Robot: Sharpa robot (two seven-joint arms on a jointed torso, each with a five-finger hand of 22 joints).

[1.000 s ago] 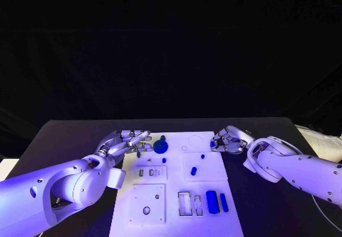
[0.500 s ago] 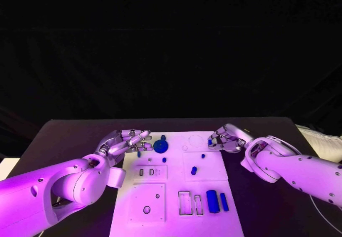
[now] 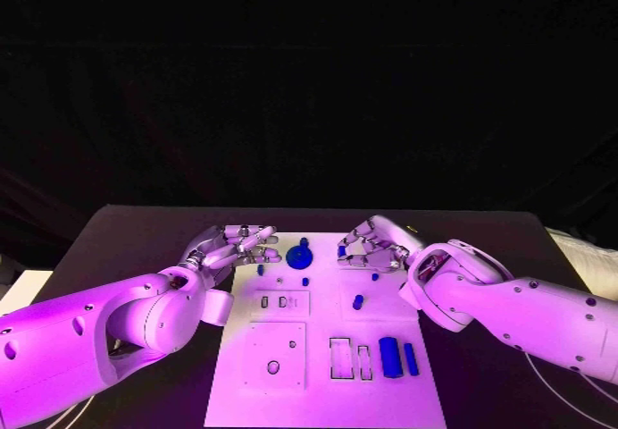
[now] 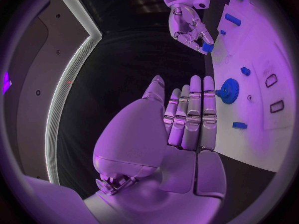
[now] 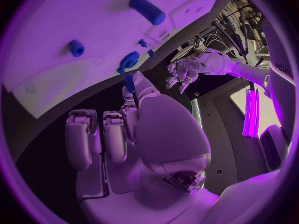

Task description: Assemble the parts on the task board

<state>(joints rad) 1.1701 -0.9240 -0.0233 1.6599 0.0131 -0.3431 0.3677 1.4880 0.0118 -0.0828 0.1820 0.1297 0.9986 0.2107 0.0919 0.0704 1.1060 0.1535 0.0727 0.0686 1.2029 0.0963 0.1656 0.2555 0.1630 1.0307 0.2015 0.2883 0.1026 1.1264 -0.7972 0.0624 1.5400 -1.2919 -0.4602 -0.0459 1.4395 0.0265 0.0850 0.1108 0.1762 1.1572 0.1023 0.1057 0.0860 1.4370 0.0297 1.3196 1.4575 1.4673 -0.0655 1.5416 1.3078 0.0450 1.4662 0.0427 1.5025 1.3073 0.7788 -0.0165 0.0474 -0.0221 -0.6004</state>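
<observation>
Starting at the near end of the task board (image 3: 322, 393), we see two upright blue blocks (image 3: 389, 351) beside the empty rectangular slots (image 3: 341, 357), with a small blue peg (image 3: 357, 302) further in and the round blue gear (image 3: 300, 258) at the far end. Our left hand (image 3: 236, 247) hovers at the board's far left edge, its fingers straight and apart in the left wrist view, holding nothing. Our right hand (image 3: 370, 248) sits at the far middle of the board, just right of the gear, and pinches a small blue part (image 5: 130, 81) at its fingertips; the left wrist view shows the same blue piece (image 4: 207, 47) in that hand. Against the picture of a second ago, the right hand has travelled left from the board's far right edge toward the gear, carrying its part along, while the left hand has kept its place and the loose parts have not shifted. We judge this to be the carry toward a seat near the gear; placing that part remains, and the near blocks are still unseated.
</observation>
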